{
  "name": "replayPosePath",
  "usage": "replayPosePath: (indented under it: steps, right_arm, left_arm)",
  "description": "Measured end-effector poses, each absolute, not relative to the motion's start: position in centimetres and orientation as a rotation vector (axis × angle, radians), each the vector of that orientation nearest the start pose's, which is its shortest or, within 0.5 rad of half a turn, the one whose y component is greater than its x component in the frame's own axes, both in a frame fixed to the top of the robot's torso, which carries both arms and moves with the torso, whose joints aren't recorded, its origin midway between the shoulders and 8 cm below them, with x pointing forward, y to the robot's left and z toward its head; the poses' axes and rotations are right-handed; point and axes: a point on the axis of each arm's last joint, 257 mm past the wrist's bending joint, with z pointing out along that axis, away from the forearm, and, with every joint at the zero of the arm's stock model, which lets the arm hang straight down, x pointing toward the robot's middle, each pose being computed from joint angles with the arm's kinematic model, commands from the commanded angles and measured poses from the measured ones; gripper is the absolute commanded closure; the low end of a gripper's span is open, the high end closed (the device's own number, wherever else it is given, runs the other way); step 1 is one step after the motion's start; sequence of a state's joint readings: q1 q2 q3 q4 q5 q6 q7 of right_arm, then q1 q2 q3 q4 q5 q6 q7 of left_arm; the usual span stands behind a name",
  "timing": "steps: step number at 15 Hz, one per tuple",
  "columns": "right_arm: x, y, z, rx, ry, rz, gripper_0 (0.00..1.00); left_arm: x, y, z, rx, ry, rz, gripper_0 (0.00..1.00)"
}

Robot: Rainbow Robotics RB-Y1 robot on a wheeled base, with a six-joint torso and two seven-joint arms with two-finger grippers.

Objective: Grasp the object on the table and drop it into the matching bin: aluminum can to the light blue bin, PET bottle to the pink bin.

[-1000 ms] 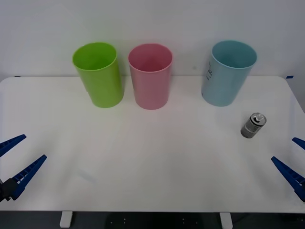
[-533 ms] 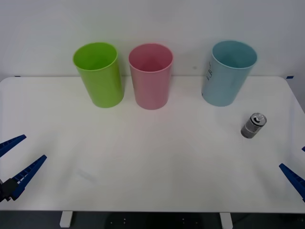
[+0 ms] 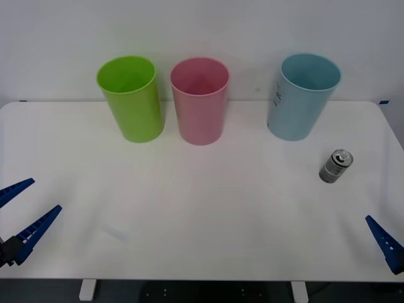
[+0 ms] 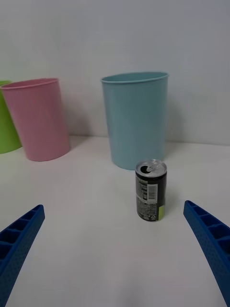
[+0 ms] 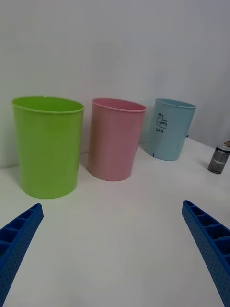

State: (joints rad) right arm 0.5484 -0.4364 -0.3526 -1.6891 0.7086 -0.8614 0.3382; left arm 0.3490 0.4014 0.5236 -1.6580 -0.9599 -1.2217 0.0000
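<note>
**A:** So what changed vs a second ago? Looks nearly identical to me.

**B:** Only the right gripper [image 3: 392, 247]. It has slid back toward the near right corner of the table [image 3: 202, 214]; a second ago two blue fingers showed there, now just one poking in at the edge. Its fingers are spread wide with nothing between them. The left gripper [image 3: 22, 211] hasn't budged at the near left edge, also wide open and empty.

**A:** And the can?

**B:** The aluminum can [image 3: 335, 166] is in the same spot, standing upright on the right side of the table, a bit nearer than the light blue bin [image 3: 300, 98] and apart from it. In the right wrist view the can [image 4: 151, 190] sits between the open fingers but farther out, not touching them.

**A:** Any writing?

**B:** The light blue bin says "CAN" under a little icon [image 5: 162, 124]. The can has a barcode and fine print, too small to read. The pink bin [image 3: 199, 101] and lime green bin [image 3: 130, 98] stand to the left along the far edge.
</note>
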Motion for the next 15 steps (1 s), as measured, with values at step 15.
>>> replayPosePath:
  steps: [15]
  right_arm:
    - [37.7, -38.1, -28.0, -0.117, 1.559, 0.091, 0.00]
  left_arm:
    - [34.2, 33.0, -16.9, 0.465, 1.441, -0.567, 0.00]
